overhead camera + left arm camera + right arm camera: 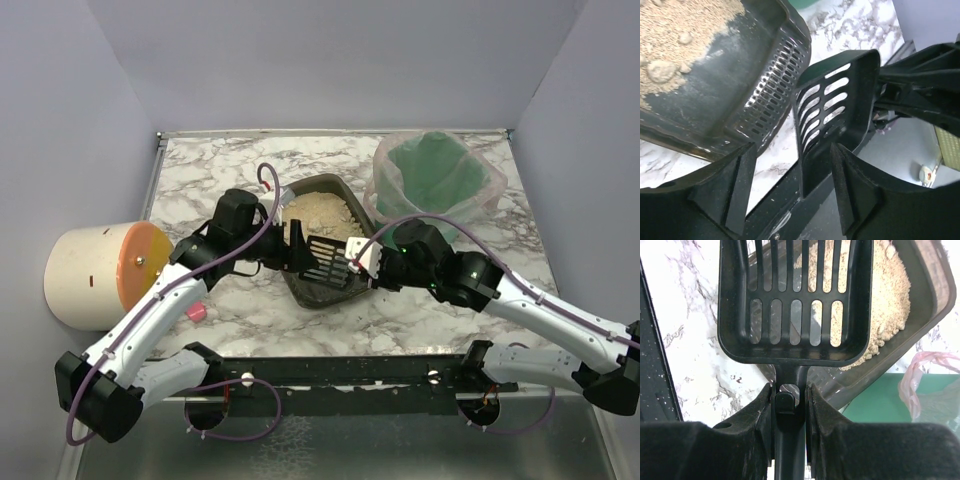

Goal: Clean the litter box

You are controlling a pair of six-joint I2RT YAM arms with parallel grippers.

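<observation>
the litter box (715, 95) sits in the middle of the counter (200, 170), sand heaped at its far end, near floor bare. the right claw (788, 392) pinches the handle of the scoop (790, 292), holding it over that bare end, likely to pass it to the left claw next. the left claw (792, 147) hangs spread at the scoop's head, probably to grasp it. the bin (435, 175) stands at the far right corner.
</observation>
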